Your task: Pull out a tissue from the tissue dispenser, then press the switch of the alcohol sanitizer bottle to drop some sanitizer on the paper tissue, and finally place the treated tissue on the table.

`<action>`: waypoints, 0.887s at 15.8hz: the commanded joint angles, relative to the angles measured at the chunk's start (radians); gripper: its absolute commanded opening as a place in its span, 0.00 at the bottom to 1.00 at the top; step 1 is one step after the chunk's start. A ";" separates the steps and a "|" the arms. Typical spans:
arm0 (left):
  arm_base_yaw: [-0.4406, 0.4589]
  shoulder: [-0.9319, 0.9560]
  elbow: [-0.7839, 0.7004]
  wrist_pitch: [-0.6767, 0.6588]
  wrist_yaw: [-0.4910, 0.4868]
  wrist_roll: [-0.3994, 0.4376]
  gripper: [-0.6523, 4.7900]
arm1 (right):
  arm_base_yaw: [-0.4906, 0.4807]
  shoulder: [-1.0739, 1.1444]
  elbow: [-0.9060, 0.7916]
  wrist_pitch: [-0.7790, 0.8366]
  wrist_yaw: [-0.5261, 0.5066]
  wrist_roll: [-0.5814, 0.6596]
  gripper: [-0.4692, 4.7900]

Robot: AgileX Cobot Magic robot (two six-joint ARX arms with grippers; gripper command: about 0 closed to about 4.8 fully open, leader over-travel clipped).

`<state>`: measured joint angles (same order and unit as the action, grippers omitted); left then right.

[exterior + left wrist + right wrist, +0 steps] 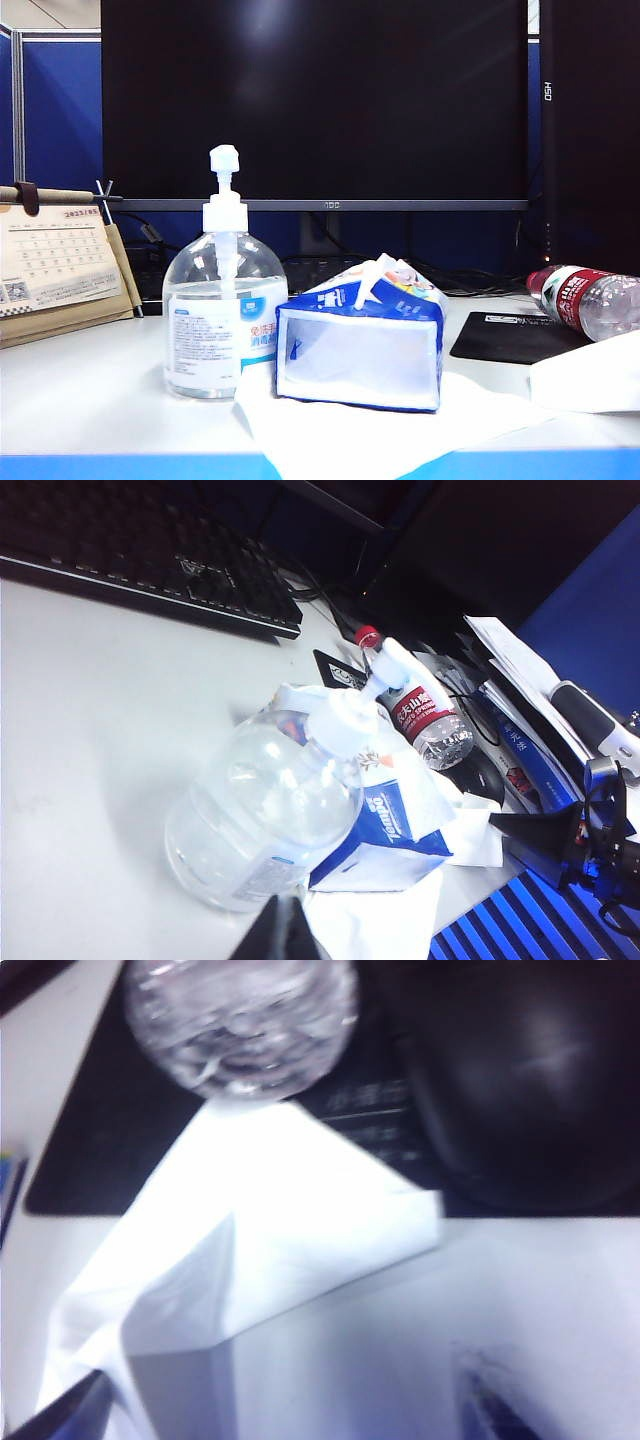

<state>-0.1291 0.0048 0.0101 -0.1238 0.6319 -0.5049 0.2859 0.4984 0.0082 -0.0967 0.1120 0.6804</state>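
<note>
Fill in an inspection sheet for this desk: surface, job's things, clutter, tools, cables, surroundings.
Surface: white table, blue front edge.
Job's things: alcohol sanitizer bottle upright, switch on top; tissue dispenser beside it on a large white sheet; tissue lying by the black mat.
Clutter: water bottle on its side, calendar.
Tools: left tool shut, near the sanitizer bottle; right tool open over the tissue.
Cables: dark cables behind the dispenser.
Surroundings: monitor, keyboard, blue partition.

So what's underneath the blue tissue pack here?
A large white paper sheet lies under the tissue dispenser, sticking out toward the table's front edge and right. How far it runs beneath the pack is covered.
</note>
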 commanded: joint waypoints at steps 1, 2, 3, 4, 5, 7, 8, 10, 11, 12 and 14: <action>0.000 0.000 0.001 -0.013 0.005 0.017 0.11 | 0.000 -0.002 0.084 -0.288 0.150 0.034 0.66; 0.000 0.000 0.001 -0.013 0.005 0.027 0.11 | 0.000 -0.011 0.111 -0.381 0.213 0.034 0.43; 0.000 0.000 0.001 -0.013 0.005 0.027 0.11 | 0.000 -0.031 0.128 -0.432 0.233 0.029 0.42; 0.000 0.000 0.001 -0.013 0.004 0.035 0.11 | 0.001 -0.069 0.135 -0.448 0.220 0.017 0.42; 0.000 0.000 0.001 -0.013 0.004 0.038 0.11 | 0.002 -0.118 0.135 -0.451 0.190 0.015 0.42; 0.000 0.000 0.001 -0.013 0.005 0.038 0.11 | 0.002 -0.248 0.135 -0.451 0.169 0.015 0.42; 0.000 0.000 0.001 -0.013 0.004 0.039 0.11 | 0.002 -0.319 0.135 -0.444 0.161 0.015 0.42; 0.000 0.000 0.001 -0.013 0.004 0.038 0.11 | 0.002 -0.460 0.143 -0.441 0.126 0.014 0.41; 0.000 0.000 0.001 -0.013 0.004 0.039 0.11 | 0.005 -0.493 0.159 -0.406 0.089 -0.014 0.24; 0.000 0.000 0.001 -0.010 0.005 0.042 0.11 | 0.000 -0.483 0.204 -0.372 0.064 -0.084 0.09; 0.003 -0.001 0.003 -0.001 0.008 0.050 0.11 | 0.000 -0.492 0.304 -0.284 0.064 -0.194 0.09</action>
<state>-0.1291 0.0063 0.0105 -0.1242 0.6361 -0.4667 0.2859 0.0174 0.2806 -0.4370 0.1783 0.5522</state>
